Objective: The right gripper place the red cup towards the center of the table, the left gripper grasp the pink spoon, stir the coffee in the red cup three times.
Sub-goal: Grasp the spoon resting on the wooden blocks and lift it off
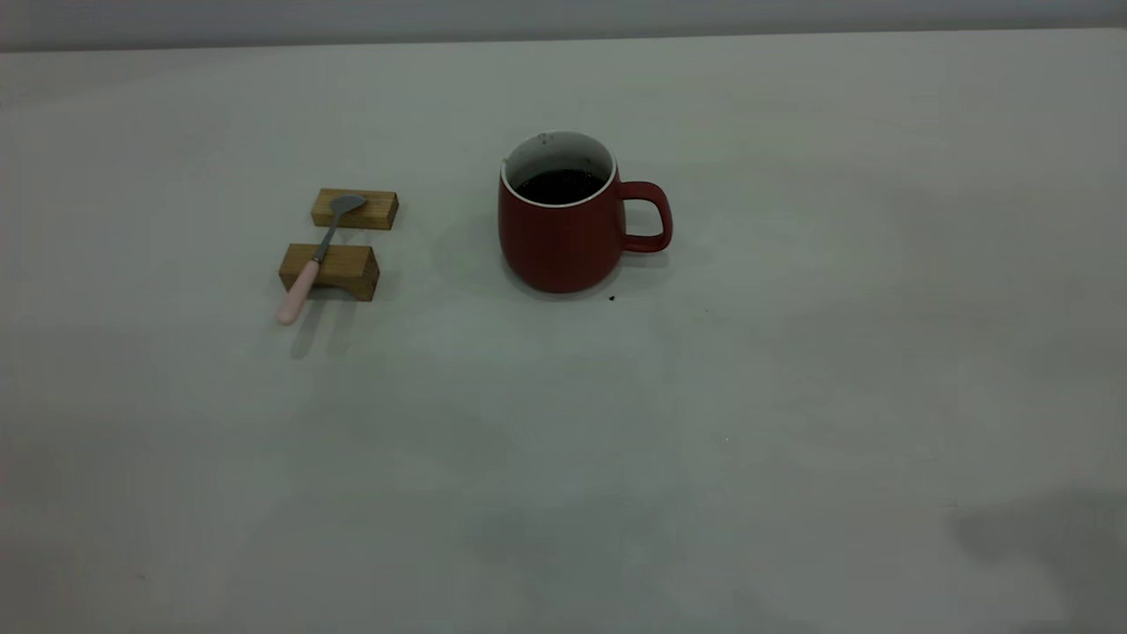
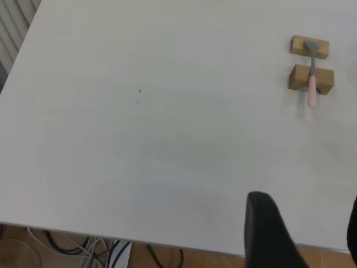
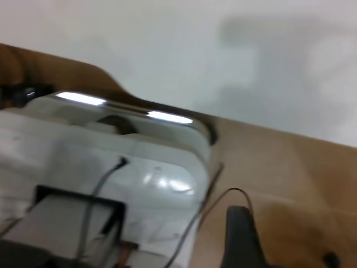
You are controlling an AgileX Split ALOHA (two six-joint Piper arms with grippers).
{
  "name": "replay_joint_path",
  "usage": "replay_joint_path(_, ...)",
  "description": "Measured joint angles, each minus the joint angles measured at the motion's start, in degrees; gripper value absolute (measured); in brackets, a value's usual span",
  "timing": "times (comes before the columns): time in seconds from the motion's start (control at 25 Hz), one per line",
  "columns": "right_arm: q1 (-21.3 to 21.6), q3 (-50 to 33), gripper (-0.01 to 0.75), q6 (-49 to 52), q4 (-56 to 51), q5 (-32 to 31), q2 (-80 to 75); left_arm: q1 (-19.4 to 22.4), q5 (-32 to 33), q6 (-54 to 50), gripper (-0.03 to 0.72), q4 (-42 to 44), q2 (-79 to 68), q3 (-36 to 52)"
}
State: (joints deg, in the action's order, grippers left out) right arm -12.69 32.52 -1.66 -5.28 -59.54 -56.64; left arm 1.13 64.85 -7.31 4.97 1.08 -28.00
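Table (image 1: 792,423), off-white, carries the red cup (image 1: 563,238) of dark coffee (image 1: 560,186), handle turned away from the pink spoon (image 1: 313,264), which lies across two wooden blocks (image 1: 330,270) well apart from the cup. Left gripper (image 2: 304,234) hangs over the table's edge, fingers partly open; the right gripper (image 3: 240,240) shows one finger only, its opening impossible to tell.
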Motion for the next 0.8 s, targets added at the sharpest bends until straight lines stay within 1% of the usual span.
replay_joint_path(0.16, 0.08, -4.56, 0.551, 5.56, 3.73, -1.34, 9.21, 0.0, 0.0, 0.0, 0.425, 0.0, 0.0, 0.0)
replay_joint_path(0.24, 1.22, -5.32, 0.551, 7.48, 4.77, -2.3, 13.81, 0.0, 0.0, 0.0, 0.425, 0.0, 0.0, 0.0)
replay_joint_path(0.44, 9.61, -5.59, 0.551, 8.59, 6.0, -3.04, 27.67, 0.0, 0.0, 0.0, 0.425, 0.0, 0.0, 0.0)
replay_joint_path(0.48, 10.74, -5.59, 0.551, 8.58, 6.35, -3.15, 30.22, 0.0, 0.0, 0.0, 0.425, 0.0, 0.0, 0.0)
replay_joint_path(0.56, 11.56, -5.59, 0.551, 8.65, 6.6, -3.61, 36.06, 0.0, 0.0, 0.0, 0.425, 0.0, 0.0, 0.0)
replay_joint_path(0.8, 11.56, -5.59, 0.551, 8.65, 6.6, -4.53, 48.66, 0.0, 0.0, 0.0, 0.425, 0.0, 0.0, 0.0)
